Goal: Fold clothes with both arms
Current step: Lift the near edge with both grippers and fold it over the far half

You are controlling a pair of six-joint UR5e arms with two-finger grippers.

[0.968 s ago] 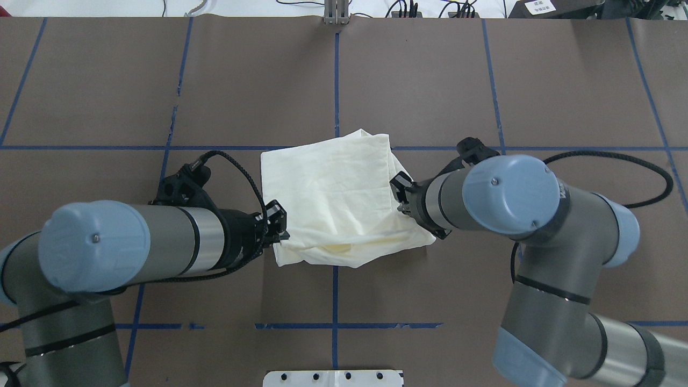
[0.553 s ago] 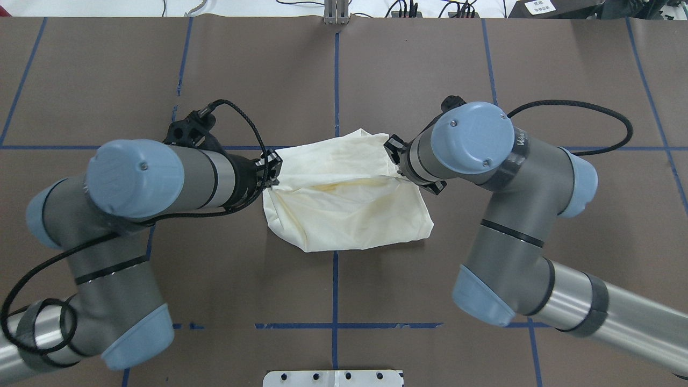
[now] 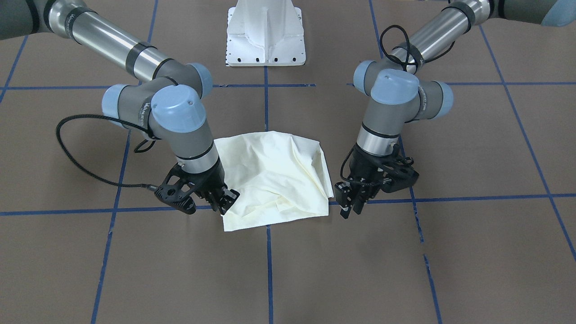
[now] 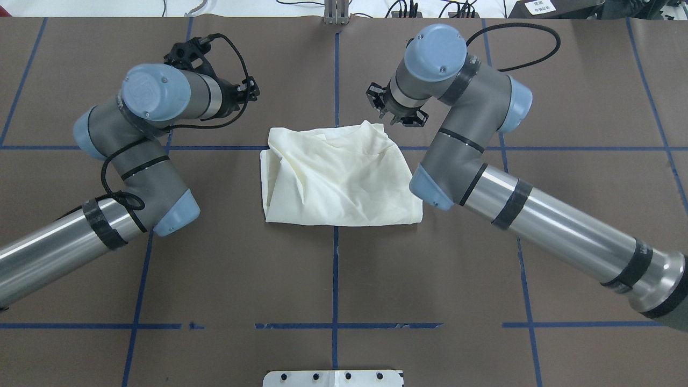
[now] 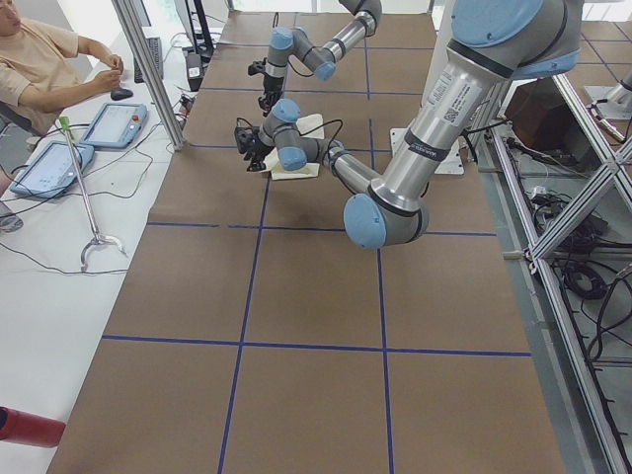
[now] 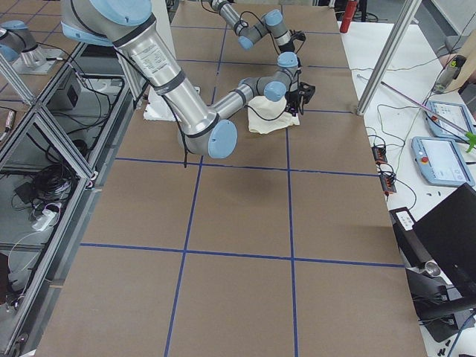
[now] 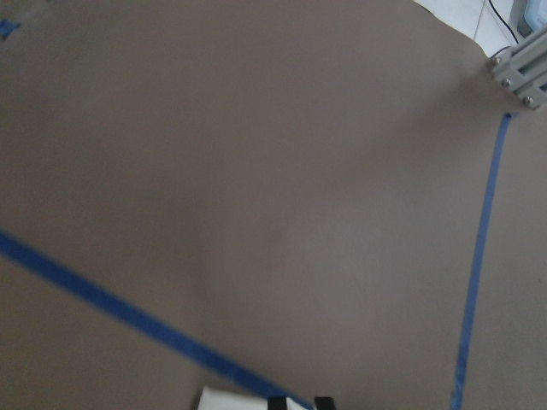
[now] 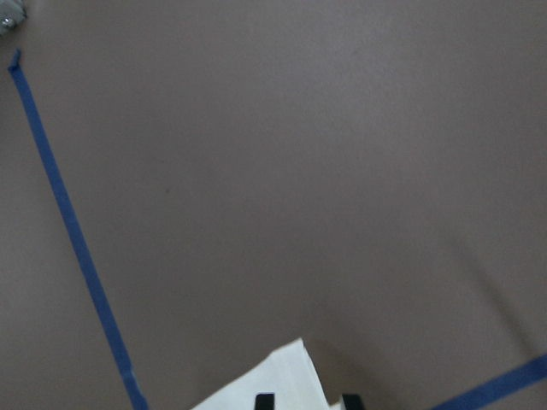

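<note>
Both grippers have let go of the hem they were carrying and drawn up by the blue tape line. The left gripper hangs at that line with fingers parted and empty, and the right gripper, further along the same line, is slightly open with nothing between its fingers. The cream T-shirt lies folded and rumpled across the line, mostly on the robot's side, plain reverse up.
</note>
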